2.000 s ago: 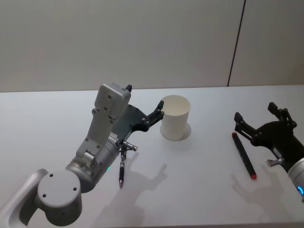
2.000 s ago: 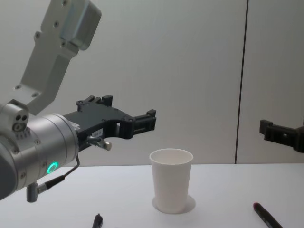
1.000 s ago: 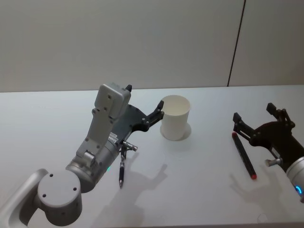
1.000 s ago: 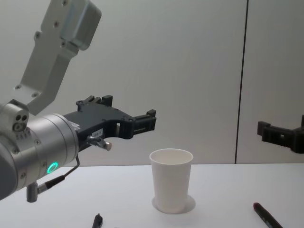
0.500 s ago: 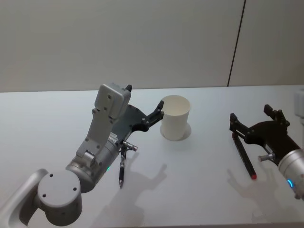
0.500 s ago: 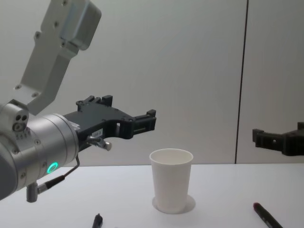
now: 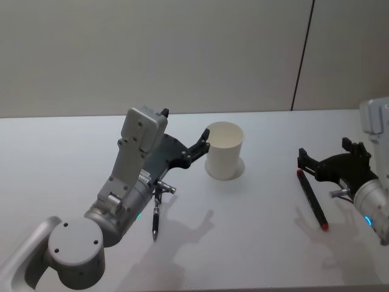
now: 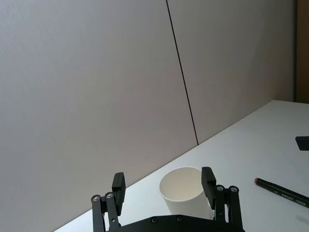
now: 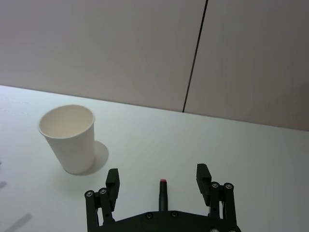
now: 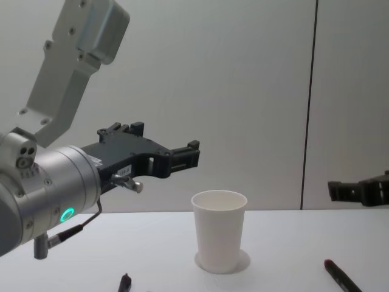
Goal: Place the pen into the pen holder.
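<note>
- Right pincer (image 7: 325, 153): jaws spread wide and holding nothing. It hovers above the far end of the black pen with red ends (image 7: 311, 199).
- The pen lies flat on the white bench (image 7: 255, 243), well to the right of the cup.
- Plain white tapered paper cup (image 7: 224, 151): upright, empty, mid-bench.
- Left pincer (image 7: 199, 145): open and empty, raised near the cup's rim on its left side; the chest view shows it apart from the cup.
- A thin dark pen (image 7: 155, 216) lies on the bench beside the left arm, untouched.
- Step in hand (judged): descent to grasp the black pen.
- Risk: the jaws straddle the pen's end rather than its middle. An end grip could let the pen pivot, droop or slip out in transit.
- Risk: the round barrel may roll away if one finger meets it first.
- Risk: the cup looks light. A pen striking the rim, or a nudge from the left pincer, could tip it.
</note>
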`<state>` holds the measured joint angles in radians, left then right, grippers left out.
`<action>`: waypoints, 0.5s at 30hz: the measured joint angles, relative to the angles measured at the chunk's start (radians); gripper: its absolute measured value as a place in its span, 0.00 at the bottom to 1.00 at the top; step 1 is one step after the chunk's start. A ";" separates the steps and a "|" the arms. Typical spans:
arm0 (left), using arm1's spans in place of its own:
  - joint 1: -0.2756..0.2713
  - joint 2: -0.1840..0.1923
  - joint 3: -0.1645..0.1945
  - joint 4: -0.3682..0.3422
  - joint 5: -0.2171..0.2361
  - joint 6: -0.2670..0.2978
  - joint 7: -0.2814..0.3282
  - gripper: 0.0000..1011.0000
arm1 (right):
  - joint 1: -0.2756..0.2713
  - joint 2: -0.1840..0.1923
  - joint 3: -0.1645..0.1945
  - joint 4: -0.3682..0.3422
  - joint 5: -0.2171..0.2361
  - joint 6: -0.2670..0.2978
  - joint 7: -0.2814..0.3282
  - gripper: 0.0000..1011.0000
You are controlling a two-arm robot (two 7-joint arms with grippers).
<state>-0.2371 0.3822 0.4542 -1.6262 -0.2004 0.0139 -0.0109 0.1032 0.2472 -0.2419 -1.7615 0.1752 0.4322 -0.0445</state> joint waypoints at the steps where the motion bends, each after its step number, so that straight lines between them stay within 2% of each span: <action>1: 0.000 0.000 0.000 0.000 0.000 0.000 0.000 0.99 | 0.008 -0.003 0.001 0.005 -0.003 0.022 -0.001 0.99; 9: 0.000 0.000 0.000 0.000 0.000 0.000 0.000 0.99 | 0.066 -0.023 0.011 0.055 -0.026 0.140 -0.001 0.99; 15: 0.000 0.000 0.000 0.000 0.000 0.000 0.000 0.99 | 0.108 -0.036 0.017 0.100 -0.036 0.202 0.007 0.99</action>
<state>-0.2371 0.3821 0.4542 -1.6262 -0.2004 0.0139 -0.0109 0.2110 0.2108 -0.2253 -1.6615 0.1390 0.6341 -0.0370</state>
